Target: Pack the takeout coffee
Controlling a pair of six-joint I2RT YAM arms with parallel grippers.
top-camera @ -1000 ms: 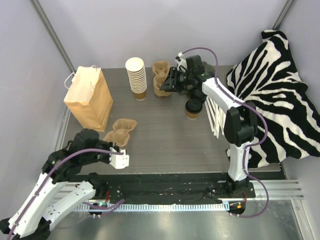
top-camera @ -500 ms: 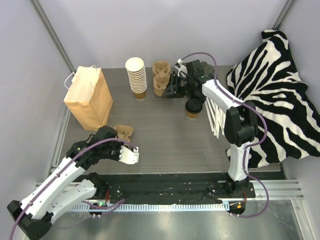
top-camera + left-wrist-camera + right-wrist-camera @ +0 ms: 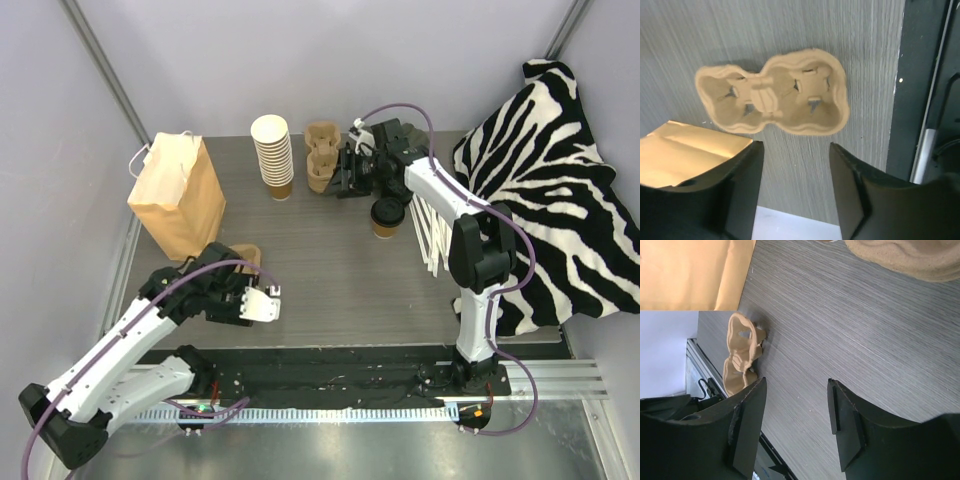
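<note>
The takeout coffee (image 3: pixel 387 217), a small brown paper cup with a black plastic lid, is seen upright on the grey wood-grain table (image 3: pixel 330 280). It is not held, and stands just behind the right gripper (image 3: pixel 348 176), toward that arm's base and close beside its forearm. The right gripper's black fingers are spread with nothing between them, and a stack of tan moulded-pulp carriers (image 3: pixel 322 155) lies just ahead of them.

The left gripper (image 3: pixel 795 146) is likewise spread and empty. A single tan two-well pulp carrier (image 3: pixel 772 92) lies flat just beyond its fingertips, and a brown paper bag with handles (image 3: pixel 178 195) stands farther out on its left.

The step in hand is judged to be the readying of the single carrier, with the coffee not yet packed. For the next move, the cup would need to be gripped around its body below the lid. It would then have to be kept upright and seated in one well of the carrier.
</note>
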